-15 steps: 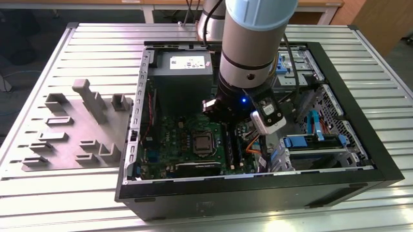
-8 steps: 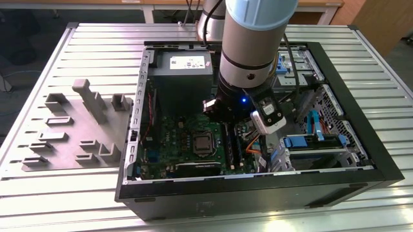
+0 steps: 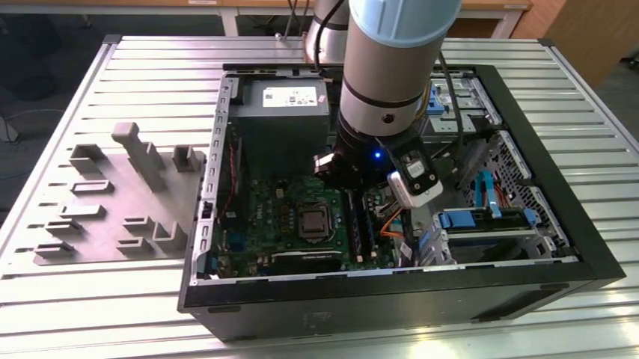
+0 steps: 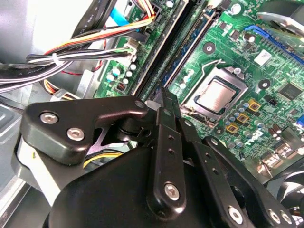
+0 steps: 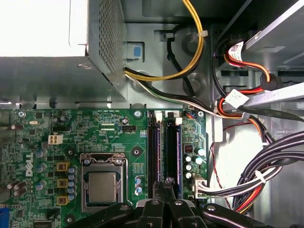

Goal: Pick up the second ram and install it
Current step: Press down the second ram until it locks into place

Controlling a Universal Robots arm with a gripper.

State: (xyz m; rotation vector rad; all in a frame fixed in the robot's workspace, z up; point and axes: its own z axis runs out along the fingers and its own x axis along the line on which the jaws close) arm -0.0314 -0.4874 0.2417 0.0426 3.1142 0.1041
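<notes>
Hovering low inside the open black desktop computer case [image 3: 559,247], the black two-fingered pincer [image 5: 167,187] sits directly over the memory slots of the green motherboard [image 5: 71,137], right of the silver square processor [image 5: 102,186] in the first wrist view. Fingers look pressed together with no gap, apparently pinching the top edge of the slim dark green memory stick [image 5: 171,152], which stands on edge in the slot with a second stick just beside it. Can't tell if it's fully seated or if the end latches are closed.

Grey plastic fixture plate with raised blocks [image 3: 110,209] sits on the slatted metal counter [image 3: 60,299], at the exterior view's left of the case.

Risks, as a judgement: a slight tilt or offset while pressing could leave one end unseated, or jam the stick against its neighbour. The bundle of coloured cables [image 5: 247,185] lies near the slots and could snag the pincer.
</notes>
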